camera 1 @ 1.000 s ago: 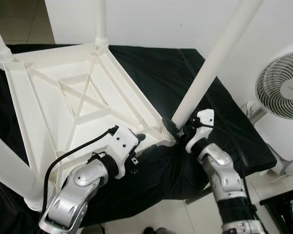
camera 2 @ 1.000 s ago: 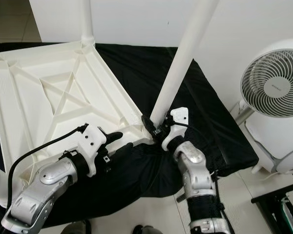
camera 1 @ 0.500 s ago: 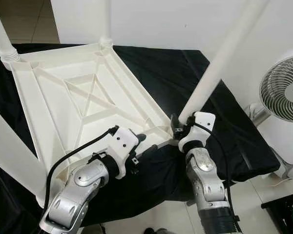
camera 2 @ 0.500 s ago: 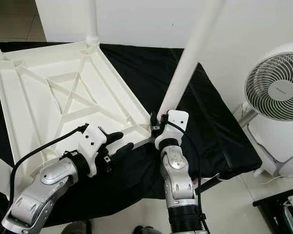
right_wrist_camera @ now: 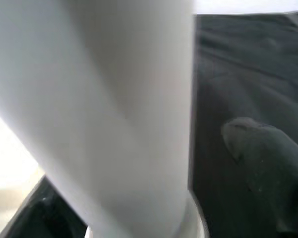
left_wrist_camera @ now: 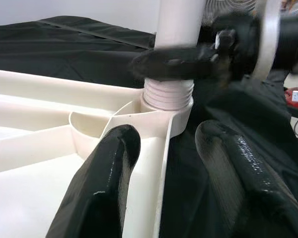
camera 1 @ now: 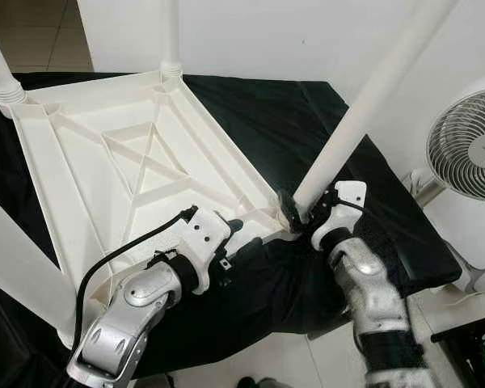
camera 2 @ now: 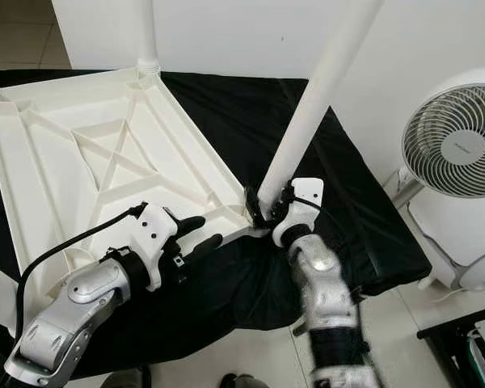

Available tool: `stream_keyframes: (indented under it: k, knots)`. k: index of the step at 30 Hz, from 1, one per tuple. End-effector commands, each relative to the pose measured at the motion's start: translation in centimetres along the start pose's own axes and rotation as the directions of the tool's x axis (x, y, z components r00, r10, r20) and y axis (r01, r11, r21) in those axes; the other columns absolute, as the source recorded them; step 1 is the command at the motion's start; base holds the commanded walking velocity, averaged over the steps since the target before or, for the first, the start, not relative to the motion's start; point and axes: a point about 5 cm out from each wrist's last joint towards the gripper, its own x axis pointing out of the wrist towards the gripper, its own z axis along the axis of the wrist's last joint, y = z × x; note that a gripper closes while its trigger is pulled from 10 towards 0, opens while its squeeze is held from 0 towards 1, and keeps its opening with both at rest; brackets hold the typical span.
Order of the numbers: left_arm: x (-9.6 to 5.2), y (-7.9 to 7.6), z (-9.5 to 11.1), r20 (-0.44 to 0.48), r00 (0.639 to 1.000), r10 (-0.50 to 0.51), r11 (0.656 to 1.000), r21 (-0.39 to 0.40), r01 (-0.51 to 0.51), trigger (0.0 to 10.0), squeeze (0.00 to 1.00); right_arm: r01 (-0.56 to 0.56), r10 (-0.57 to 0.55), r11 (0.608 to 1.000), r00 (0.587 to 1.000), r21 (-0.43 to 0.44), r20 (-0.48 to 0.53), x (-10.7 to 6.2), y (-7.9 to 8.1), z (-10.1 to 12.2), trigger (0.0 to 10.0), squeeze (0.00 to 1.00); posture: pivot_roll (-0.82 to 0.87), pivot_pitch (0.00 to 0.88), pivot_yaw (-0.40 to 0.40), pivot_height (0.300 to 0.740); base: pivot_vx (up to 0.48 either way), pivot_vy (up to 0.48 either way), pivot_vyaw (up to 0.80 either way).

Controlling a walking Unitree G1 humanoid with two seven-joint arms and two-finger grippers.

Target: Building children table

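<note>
Upturned white table top point(camera 1: 105, 174) on black cloth point(camera 1: 267, 113), near-right corner leg point(camera 1: 356, 121) standing between right gripper's open fingers, left gripper point(camera 2: 200, 234) with fingers point(left_wrist_camera: 107, 173) spread astride the near rim.

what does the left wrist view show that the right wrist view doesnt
Left wrist view alone: the left gripper, fingers open astride the tabletop rim, and the leg's threaded end seated in the corner socket. Right wrist view alone: a blurred close-up of the leg's smooth shaft. Both share the white leg and the black cloth.
</note>
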Motion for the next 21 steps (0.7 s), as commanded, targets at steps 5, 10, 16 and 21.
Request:
stream_keyframes:
  k: [5, 10, 16, 21]
  knots:
    - [0.2, 0.0, 0.0, -0.003, 1.0, -0.003, 1.0, -0.012, 0.003, 10.0, 0.0, -0.303, 0.3, 0.951, 0.952, -0.054, -0.064, 0.1, -0.3, -0.3, 10.0, 0.0, 0.14, 0.122, -0.118, 0.74, 0.0, 0.0, 0.0]
    - [0.3, 0.1, 0.2, 0.002, 1.0, -0.001, 1.0, -0.012, 0.001, 10.0, 0.0, -0.387, 0.382, 0.92, 0.921, -0.056, -0.083, 0.6, -0.3, -0.2, 10.0, 0.0, 0.15, 0.125, -0.122, 0.74, 0.0, 0.0, 0.0]
    - [0.2, 0.2, 0.2, 0.002, 1.0, 0.014, 1.0, -0.012, -0.014, 10.0, 0.0, -0.462, 0.456, 0.886, 0.885, -0.04, -0.095, 1.1, -0.5, -0.2, 0.0, 0.0, 0.15, 0.125, -0.124, 0.74, 0.0, 0.0, 0.0]
    - [0.2, 0.1, 0.2, 0.002, 1.0, 0.014, 1.0, -0.014, -0.014, 10.0, 0.0, -0.466, 0.462, 0.884, 0.883, -0.033, -0.083, 0.9, -0.8, -0.4, 0.0, 0.0, 0.16, 0.126, -0.125, 0.74, 0.0, 0.0, 0.0]
